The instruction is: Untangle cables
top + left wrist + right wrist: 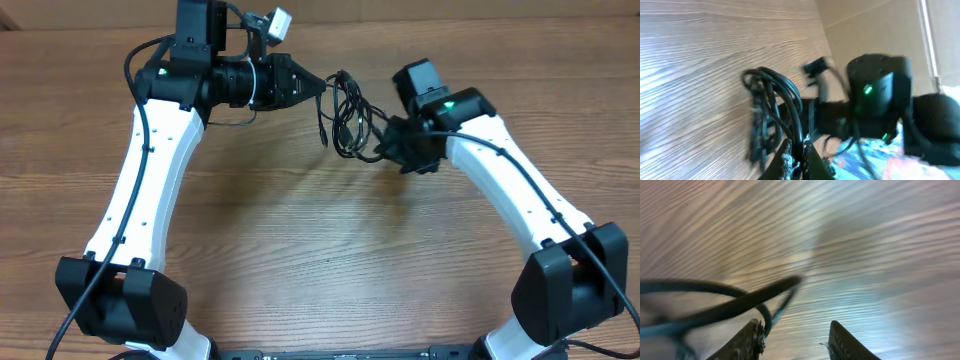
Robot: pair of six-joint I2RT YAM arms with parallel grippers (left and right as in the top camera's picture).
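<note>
Left claw [796,159] clamped on the cables [345,115]; right claw [795,342] apart, gripping nothing I can see.
They bunch just beyond that clamped claw: light, limp, likely to snag; I'd take 1 loose strand at the edge.

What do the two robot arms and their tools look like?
Both the left arm and the right arm have long white shells between black joints. A thin black wire runs along each shell, and a small green light glows near the right wrist. The left tool is black and tapers to a point; the right tool has dark flat fingers.
</note>
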